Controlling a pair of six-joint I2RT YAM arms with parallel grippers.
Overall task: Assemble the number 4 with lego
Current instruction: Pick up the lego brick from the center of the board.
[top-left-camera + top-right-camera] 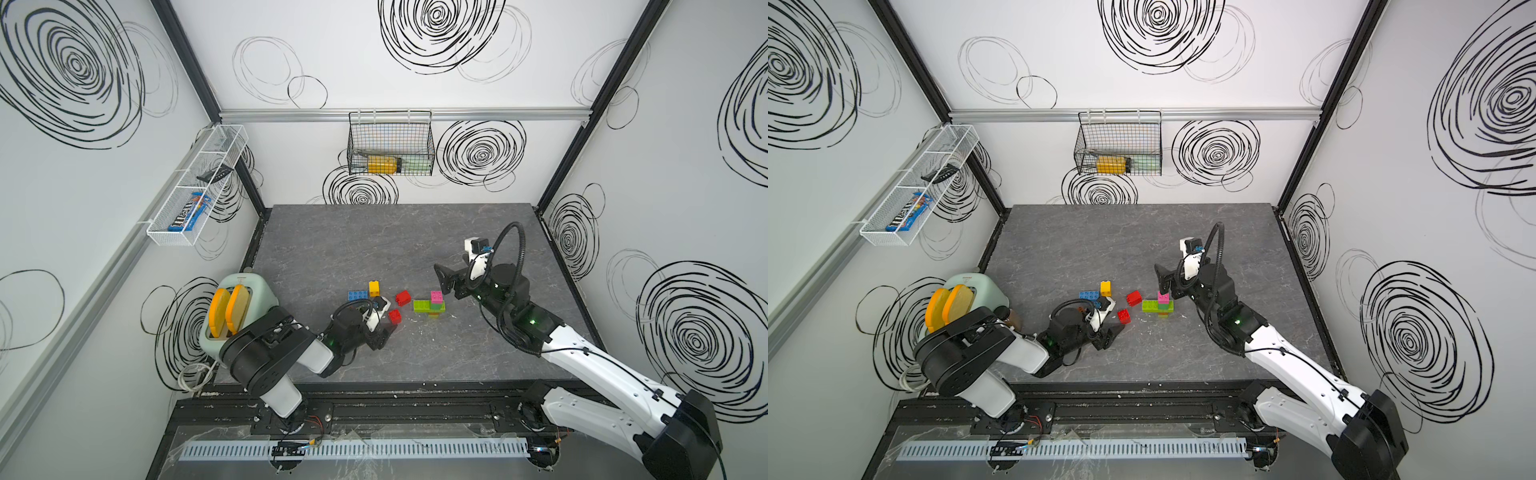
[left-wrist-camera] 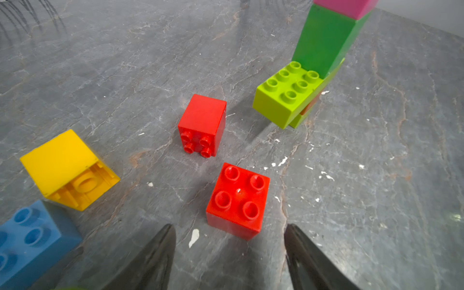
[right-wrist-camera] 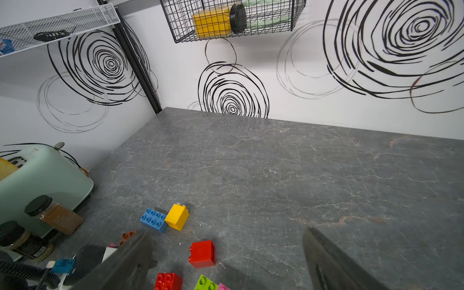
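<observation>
Showed a red lego brick (image 2: pixel 238 200) studs-up on the grey counter (image 2: pixel 125 75), square, no long axis. Lay just ahead of the left pincer (image 2: pixel 229 228), in line with the gap between its parted, empty jaws. Sat well farther from the right pincer (image 3: pixel 226 231), spread wide and empty near the green-and-pink stack (image 2: pixel 324 42).

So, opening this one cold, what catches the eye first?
The half-built tower of lime green, dark green and pink plastic bricks near the middle of the grey marbled tabletop stands out first. Two loose red studded bricks lie just beside it. Next comes the mint green toaster holding two orange-yellow slices, at the table edge on the robot's left.
</observation>
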